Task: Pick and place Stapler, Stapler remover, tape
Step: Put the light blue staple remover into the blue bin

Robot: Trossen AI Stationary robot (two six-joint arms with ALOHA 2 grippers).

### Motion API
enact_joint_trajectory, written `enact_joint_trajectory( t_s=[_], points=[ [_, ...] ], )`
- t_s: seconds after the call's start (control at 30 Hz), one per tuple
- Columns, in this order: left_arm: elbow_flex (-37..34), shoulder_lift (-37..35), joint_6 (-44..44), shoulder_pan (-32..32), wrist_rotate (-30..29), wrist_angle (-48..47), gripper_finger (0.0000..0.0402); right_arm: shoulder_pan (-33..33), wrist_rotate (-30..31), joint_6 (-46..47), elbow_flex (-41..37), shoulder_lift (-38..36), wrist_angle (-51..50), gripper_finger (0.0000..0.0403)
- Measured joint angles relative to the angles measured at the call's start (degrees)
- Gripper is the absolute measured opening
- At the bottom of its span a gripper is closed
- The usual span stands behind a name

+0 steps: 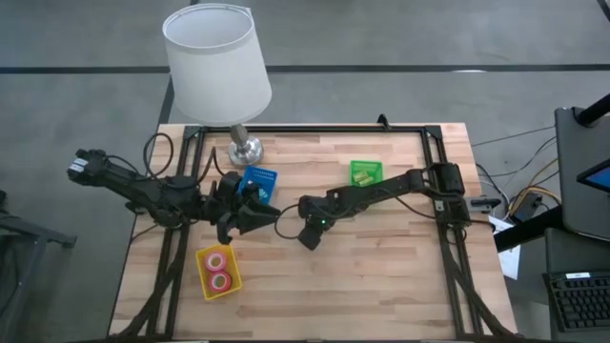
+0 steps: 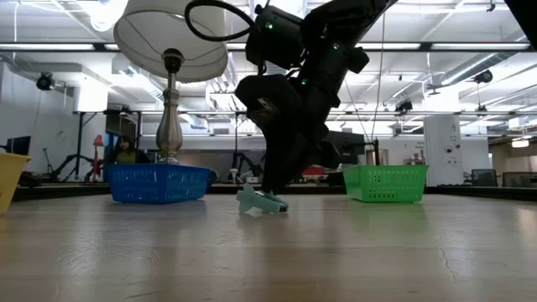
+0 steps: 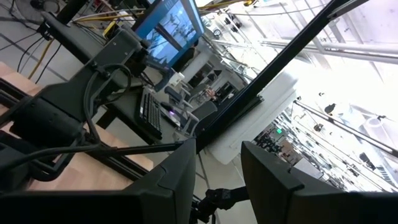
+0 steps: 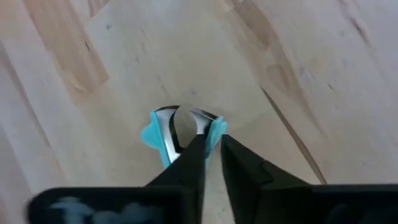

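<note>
Item one: my right claw [image 1: 310, 234], near the middle of the table [image 1: 381, 272], pointed down at the wood. At its tip lies the remover [image 4: 180, 132], teal with metal jaws, flat on the boards; the low view shows it resting on the table under the arm. This claw is closing on it. Item two: my left claw [image 3: 217, 149], spread apart and holding nothing, tilted up toward the room; from above it sits just beside the right claw, on its 9 o'clock side, the closest thing crowding that spot. Item three: blue tray [image 1: 259, 181], at 10 o'clock from the table's middle, right behind my left claw. Item four: lamp [image 1: 214, 62], at 11 o'clock, its shade overhanging the far edge and its base just beside the blue tray. Item five: green tray [image 1: 365, 172], at 1 o'clock, next to my right forearm. Item six: yellow tray [image 1: 202, 272], at 8 o'clock, holding the tape [image 1: 221, 280], two rolls one behind the other, well apart from the remover.
</note>
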Motion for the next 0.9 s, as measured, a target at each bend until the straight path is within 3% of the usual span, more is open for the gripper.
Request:
enact_joint_trajectory(
  t_s=[0.13, 0.37, 0.63, 0.73, 0.9],
  points=[
    [0.0, 0.0, 0.3, 0.0, 0.0, 0.0, 0.0131, -0.2, 0.0, 0.0, 0.0, 0.0, 1.1, 0.0012],
    [0.0, 0.0, 0.9, 0.0, 0.0, 0.0, 0.0131, -0.3, -0.4, 0.3, 0.0, -0.8, 0.8, 0.0008],
    [0.0, -0.3, 8.0, 0.1, 2.5, -3.3, 0.0131, 0.0, 0.8, 0.0, 0.0, -9.0, 0.3, 0.0008],
    [0.0, -0.6, 7.7, 0.0, 2.6, -6.0, 0.0131, 0.2, 3.0, -0.2, 0.0, -13.8, -1.8, 0.0008],
    [0.0, -0.7, 7.5, 0.1, 1.2, -7.9, 0.0131, 2.0, 11.9, 0.6, 0.0, -22.5, -3.1, 0.0008]
  ],
)
